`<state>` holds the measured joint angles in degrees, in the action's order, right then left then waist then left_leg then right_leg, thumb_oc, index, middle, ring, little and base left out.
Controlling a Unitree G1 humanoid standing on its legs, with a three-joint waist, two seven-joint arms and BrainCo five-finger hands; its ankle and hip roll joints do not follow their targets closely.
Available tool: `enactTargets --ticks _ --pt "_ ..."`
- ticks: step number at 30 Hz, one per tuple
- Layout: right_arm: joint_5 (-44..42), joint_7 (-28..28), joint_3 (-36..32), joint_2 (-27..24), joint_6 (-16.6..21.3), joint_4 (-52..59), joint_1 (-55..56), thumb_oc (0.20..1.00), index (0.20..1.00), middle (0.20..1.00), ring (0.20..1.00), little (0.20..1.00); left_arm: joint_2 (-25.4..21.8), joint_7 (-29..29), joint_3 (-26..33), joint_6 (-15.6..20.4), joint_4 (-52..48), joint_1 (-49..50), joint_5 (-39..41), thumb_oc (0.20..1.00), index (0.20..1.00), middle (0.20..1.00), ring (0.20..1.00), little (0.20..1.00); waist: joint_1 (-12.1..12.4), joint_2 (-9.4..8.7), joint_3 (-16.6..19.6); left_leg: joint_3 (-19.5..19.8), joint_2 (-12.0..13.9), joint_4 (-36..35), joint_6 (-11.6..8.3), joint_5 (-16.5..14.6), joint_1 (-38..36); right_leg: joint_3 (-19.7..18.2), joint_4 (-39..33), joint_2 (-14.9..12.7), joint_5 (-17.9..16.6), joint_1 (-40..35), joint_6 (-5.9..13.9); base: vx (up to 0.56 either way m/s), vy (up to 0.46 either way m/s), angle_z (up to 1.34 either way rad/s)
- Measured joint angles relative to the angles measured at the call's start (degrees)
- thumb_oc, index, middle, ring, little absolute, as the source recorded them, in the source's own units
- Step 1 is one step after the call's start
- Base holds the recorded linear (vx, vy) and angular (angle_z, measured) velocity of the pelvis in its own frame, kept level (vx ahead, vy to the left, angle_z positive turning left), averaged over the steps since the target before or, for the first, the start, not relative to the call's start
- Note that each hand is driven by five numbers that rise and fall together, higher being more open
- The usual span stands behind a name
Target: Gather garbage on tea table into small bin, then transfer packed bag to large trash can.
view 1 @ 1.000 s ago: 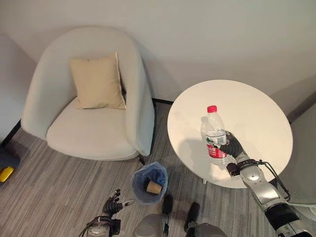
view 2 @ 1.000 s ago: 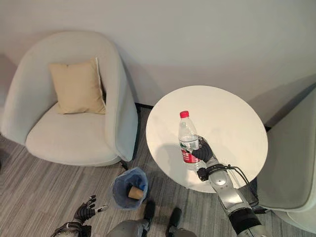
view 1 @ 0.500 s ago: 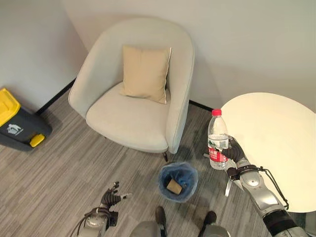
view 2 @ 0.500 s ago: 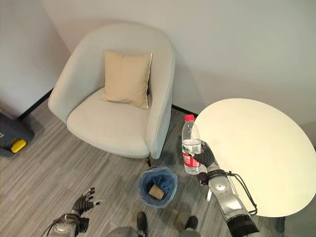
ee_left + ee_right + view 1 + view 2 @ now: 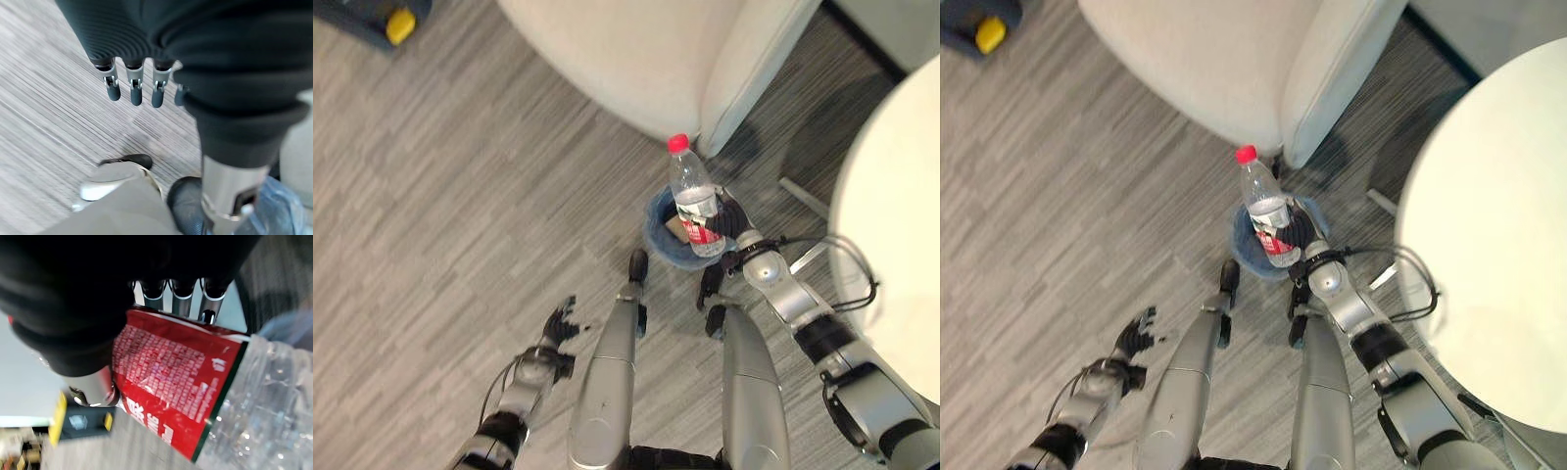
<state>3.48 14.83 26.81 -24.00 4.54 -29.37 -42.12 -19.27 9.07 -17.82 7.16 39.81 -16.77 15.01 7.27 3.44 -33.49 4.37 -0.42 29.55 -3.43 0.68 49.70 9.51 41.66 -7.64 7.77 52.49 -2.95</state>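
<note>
Right hand: the right hand (image 5: 732, 217) has its fingers curled round the lower, labelled part of the water bottle (image 5: 695, 201); in the right wrist view the fingers (image 5: 182, 297) lie against the red label, so the hold looks firm.
Bottle: it is held at a slant, the red cap (image 5: 677, 143) on top and leaning away from the hand; its long axis is clearly tilted.
Bottle to bin: the base of the bottle hangs over the mouth of the small bin (image 5: 658, 228), which stands on the floor just beside the robot's feet. I judge that the base is above the opening and not yet inside it.
Bin content: a brown object lies inside the bin, mostly hidden behind the bottle.
Coming move: the bin lies straight below the hand, so I think the move is to go down or to release; the tall bottle may catch the rim if it tips further.
Left hand: the left hand (image 5: 558, 324) hangs low over the floor, well apart from the bin, fingers relaxed and holding nothing.
Counter: the round white counter (image 5: 901, 215) is on the robot's right.
Nearer hand: the right one.
</note>
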Motion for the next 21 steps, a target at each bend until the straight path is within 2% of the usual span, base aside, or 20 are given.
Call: enactTargets --ticks 3,7,12,15,17,18,19,20,21 --pt "0.0 2.4 -0.1 -0.1 -0.1 -2.3 -1.3 0.2 0.2 0.2 0.2 0.2 -1.6 0.6 -0.1 0.2 -1.9 -1.6 0.1 1.0 1.0 1.0 1.0 1.0 -0.8 -0.01 0.0 0.4 -1.2 4.8 -0.02 -0.8 6.8 0.2 5.1 -1.9 1.4 6.4 -0.93 -0.07 0.023 0.15" --pt "-0.1 5.3 -0.8 -1.8 -1.4 -8.6 -7.9 0.2 0.2 0.2 0.2 0.2 -4.2 1.5 0.1 0.5 -6.0 -2.2 0.1 1.0 1.0 1.0 1.0 1.0 -0.5 0.05 0.1 1.4 -3.2 7.8 0.01 -0.9 16.2 0.3 8.9 -4.1 1.6 15.4 -0.8 -0.02 0.002 0.25" --pt "-0.9 6.9 -0.8 -3.0 -1.6 -12.6 -12.9 0.2 0.2 0.2 0.2 0.2 -4.5 1.7 -0.1 0.6 -6.6 -1.8 2.1 1.0 1.0 1.0 1.0 1.0 0.4 0.17 0.3 1.7 -4.9 6.9 0.02 -0.9 18.0 0.2 9.5 -6.1 1.7 17.4 -0.67 0.01 -0.005 0.21" --pt "-1.6 7.8 -0.8 -3.5 -1.9 -16.4 -16.4 0.2 0.2 0.2 0.2 0.2 -4.6 1.7 -0.2 0.7 -8.1 -1.7 2.2 1.0 1.0 1.0 1.0 1.0 0.9 0.25 0.6 1.4 -5.5 5.1 -0.2 -1.1 18.3 0.2 7.9 -6.9 2.3 17.7 0.35 0.02 0.001 0.13" --pt "-2.5 7.8 -0.7 -3.9 -2.1 -17.0 -16.7 0.2 0.2 0.2 0.2 0.2 -4.7 1.6 -0.9 0.9 -8.1 -1.2 2.3 1.0 1.0 1.0 1.0 1.0 1.6 0.27 0.8 1.8 -6.5 10.6 2.0 -3.5 18.3 0.2 9.2 -7.8 2.3 17.6 0.37 0.01 0.005 -0.02" --pt "-2.6 8.2 -0.9 -4.3 -2.1 -17.6 -16.8 0.2 0.2 0.2 0.2 0.2 -4.8 1.6 -1.3 1.0 -8.3 -1.0 2.3 1.0 1.0 1.0 1.0 1.0 1.5 0.4 1.5 1.4 -6.8 10.0 1.96 -2.9 18.4 -0.6 9.6 -8.0 2.9 17.9 1.64 0.01 0.006 -0.05" --pt "-2.8 8.6 -1.0 -4.5 -2.1 -18.5 -16.5 0.2 0.2 0.2 0.2 0.2 -5.0 1.7 -1.8 1.2 -8.4 -0.8 2.3 1.0 1.0 1.0 1.0 1.0 1.5 0.34 3.5 0.8 -7.0 9.1 1.97 -2.9 19.2 -1.7 11.7 -7.8 5.0 19.4 1.75 0.01 0.012 0.17" --pt "-3.6 8.7 -1.0 -4.6 -2.2 -19.5 -16.6 0.307 0.307 0.307 0.307 0.307 -5.4 1.6 -2.4 1.2 -8.8 -0.9 2.3 1.0 1.0 1.0 1.0 1.0 1.5 0.38 4.4 0.4 -7.3 8.9 1.95 -2.9 19.5 -2.1 11.1 -8.0 5.8 19.4 1.36 0.0 0.01 0.28" --pt "-3.7 8.7 -1.2 -4.8 -2.2 -20.2 -16.7 0.498 0.498 0.498 0.498 0.498 -5.7 1.7 -2.3 1.2 -9.4 -0.9 2.3 1.0 1.0 1.0 1.0 1.0 1.7 0.48 4.6 0.5 -7.3 9.0 1.94 -2.9 19.5 -2.0 11.0 -8.1 5.8 19.1 1.32 0.0 0.011 0.2"
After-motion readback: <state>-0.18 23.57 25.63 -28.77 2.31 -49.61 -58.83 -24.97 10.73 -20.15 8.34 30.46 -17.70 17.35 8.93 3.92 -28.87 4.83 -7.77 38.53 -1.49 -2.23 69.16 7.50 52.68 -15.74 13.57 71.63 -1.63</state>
